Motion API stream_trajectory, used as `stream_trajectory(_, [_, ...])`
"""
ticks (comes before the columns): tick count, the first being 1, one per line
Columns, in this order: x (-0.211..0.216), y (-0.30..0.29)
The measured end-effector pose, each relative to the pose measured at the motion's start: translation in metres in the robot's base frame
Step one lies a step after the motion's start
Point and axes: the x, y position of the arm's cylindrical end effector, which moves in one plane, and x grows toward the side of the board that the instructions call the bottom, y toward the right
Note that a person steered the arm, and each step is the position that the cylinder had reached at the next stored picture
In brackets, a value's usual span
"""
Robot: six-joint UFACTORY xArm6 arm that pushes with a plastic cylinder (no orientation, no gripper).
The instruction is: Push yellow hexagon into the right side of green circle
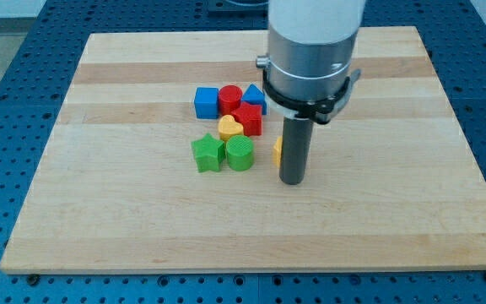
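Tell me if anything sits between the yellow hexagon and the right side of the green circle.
Nothing visible does. The yellow hexagon sits just right of the green circle with bare board between, and my tip stands at the hexagon's near side.

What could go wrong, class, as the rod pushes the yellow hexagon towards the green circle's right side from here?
1. The yellow hexagon is mostly hidden behind the rod; my tip sits in front of it, towards the view's bottom, so an off-centre push may let it slip away.
2. The green circle touches the green star, so a hard arrival may shove both leftwards.
3. The yellow heart lies just above the path and could get clipped.
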Motion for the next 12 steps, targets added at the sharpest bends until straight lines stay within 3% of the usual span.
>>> stream_trajectory(3, [-0.009,0.073])
stream_trajectory(7, [-0.021,-0.002])
stream_trajectory(10, [0.066,-0.001])
stream_trajectory(12, [0.040,0.057])
